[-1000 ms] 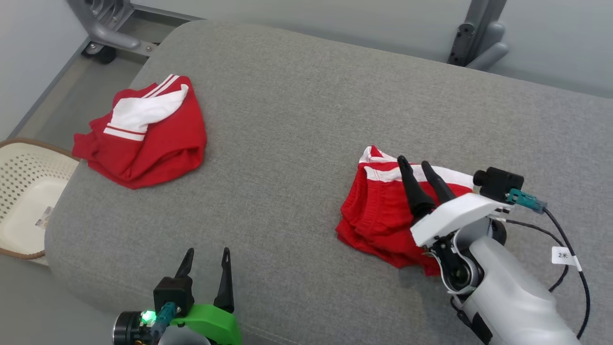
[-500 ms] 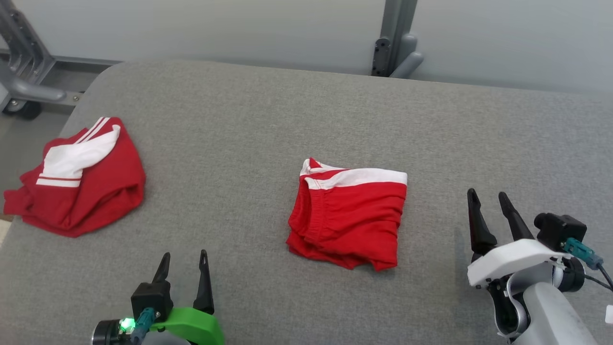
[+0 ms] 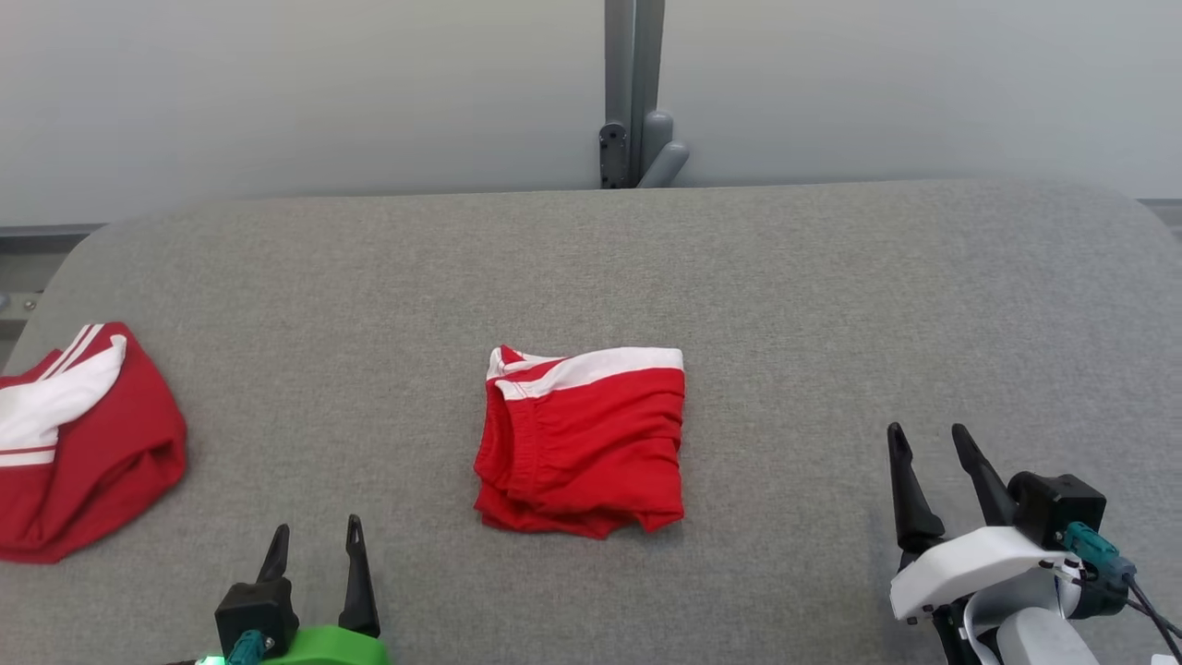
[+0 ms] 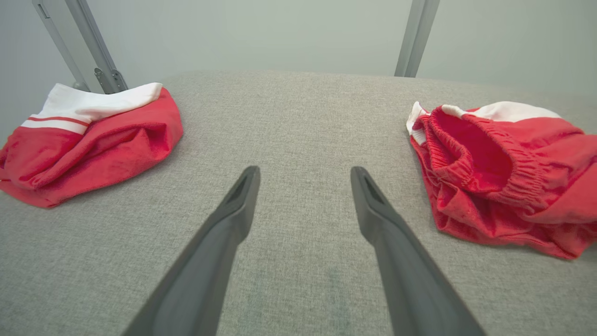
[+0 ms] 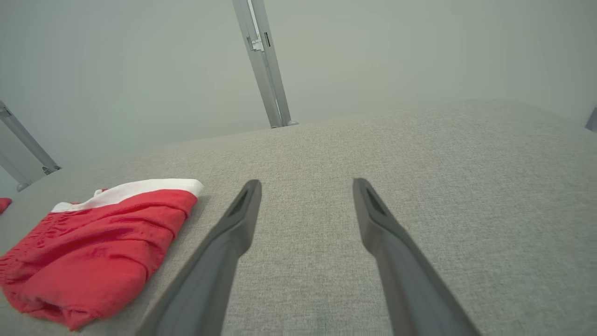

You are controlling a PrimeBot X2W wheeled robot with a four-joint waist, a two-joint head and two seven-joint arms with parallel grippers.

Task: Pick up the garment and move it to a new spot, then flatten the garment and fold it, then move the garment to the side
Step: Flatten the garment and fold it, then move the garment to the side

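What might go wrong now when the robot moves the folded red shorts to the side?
The folded red shorts with the white band have loose, bunched layers along their near edge. If the open right fingers pinch only the top layer, the fold would probably fall open. The other red and white garment lies at the left side; dragging the shorts that way might bump and tangle them.

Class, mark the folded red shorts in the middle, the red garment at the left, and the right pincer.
folded red shorts (image 3: 582, 443): head view, centre of the red cloth.
red garment at the left (image 3: 120, 471): head view, red cloth beside its white band.
right pincer (image 3: 927, 432): head view, midway between its fingertips.
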